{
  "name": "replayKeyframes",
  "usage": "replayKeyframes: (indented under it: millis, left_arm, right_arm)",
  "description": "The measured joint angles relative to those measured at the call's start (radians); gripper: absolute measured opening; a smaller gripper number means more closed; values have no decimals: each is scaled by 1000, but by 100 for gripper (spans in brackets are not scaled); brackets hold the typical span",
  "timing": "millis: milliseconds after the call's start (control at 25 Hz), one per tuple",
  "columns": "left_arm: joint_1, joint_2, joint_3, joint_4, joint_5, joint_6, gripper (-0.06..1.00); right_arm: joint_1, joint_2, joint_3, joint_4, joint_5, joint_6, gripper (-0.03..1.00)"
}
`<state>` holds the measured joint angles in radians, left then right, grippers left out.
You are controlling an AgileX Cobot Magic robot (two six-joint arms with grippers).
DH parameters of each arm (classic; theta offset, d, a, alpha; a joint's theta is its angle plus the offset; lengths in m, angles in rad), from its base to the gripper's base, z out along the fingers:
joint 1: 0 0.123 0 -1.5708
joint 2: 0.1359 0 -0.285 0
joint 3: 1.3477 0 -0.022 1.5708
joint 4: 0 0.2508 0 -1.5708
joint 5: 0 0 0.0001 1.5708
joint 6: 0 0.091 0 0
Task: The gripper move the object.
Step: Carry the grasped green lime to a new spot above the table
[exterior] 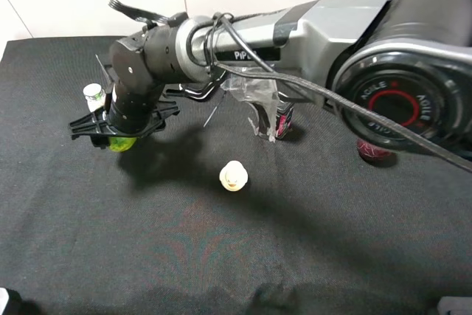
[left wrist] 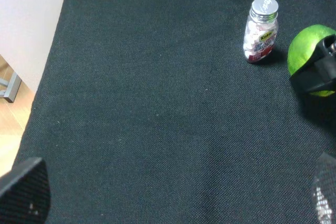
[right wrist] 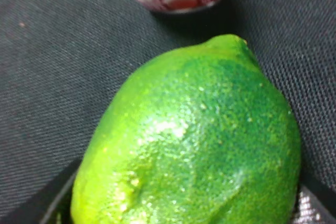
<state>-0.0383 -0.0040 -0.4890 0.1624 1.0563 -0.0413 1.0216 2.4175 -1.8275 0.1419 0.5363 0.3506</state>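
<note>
Grip: R gripper pinched on the object, fingers either side.
Object: green, mottled; low over black cloth, L side; contact w/ cloth unclear.
Adjacent: pill bottle upright, just beside.
Outer: pale ball mid-cloth, well apart.

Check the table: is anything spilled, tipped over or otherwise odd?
Nothing is spilled or tipped: the small bottle stands upright, capped, beside the green fruit in the right claw. Only the crumpled clear plastic beneath the arm looks out of place.
</note>
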Motion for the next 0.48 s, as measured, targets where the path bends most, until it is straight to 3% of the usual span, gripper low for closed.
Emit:
replayKeyframes:
  millis: [400,480]
  left_arm:
    - [0,0,0,0,0,0,100]
    - [0,0,0,0,0,0,100]
  right_arm:
    - [0,12,0,18,-9,0,50]
    - [0,12,0,18,-16,0,54]
